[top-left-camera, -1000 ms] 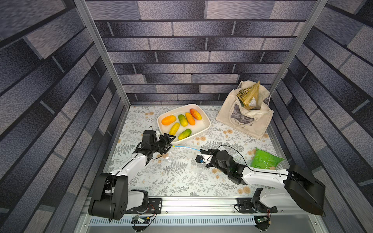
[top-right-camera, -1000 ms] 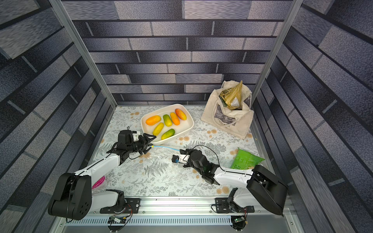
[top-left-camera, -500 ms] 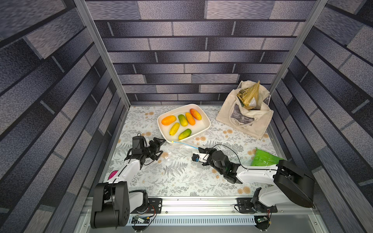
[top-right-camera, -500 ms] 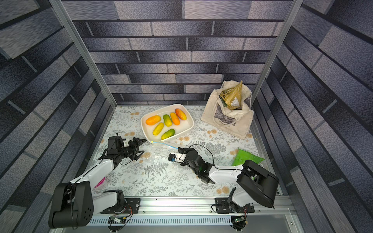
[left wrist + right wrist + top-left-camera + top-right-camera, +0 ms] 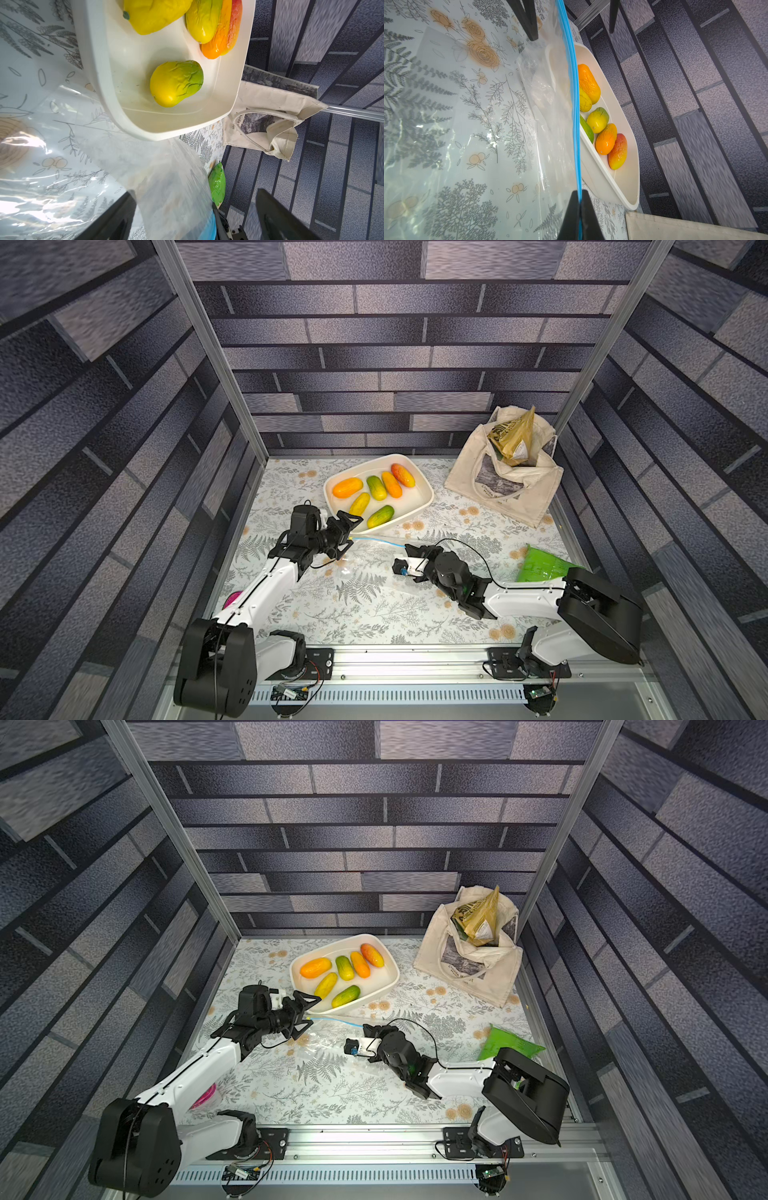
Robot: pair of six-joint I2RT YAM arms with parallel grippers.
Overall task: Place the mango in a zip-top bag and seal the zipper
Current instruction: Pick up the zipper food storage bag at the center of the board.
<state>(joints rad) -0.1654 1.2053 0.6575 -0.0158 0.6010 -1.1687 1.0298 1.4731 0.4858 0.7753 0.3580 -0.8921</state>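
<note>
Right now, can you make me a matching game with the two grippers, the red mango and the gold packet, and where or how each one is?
Things:
1. left gripper
2. right gripper
3. red mango
4. gold packet

Place or state:
A. inside the canvas tote
B. shut on the blue zipper
C. jaws wide open
D. lying in the white tray

Pairs: 1-C, 2-B, 3-D, 4-A

Bright, even light; brick-patterned walls
</note>
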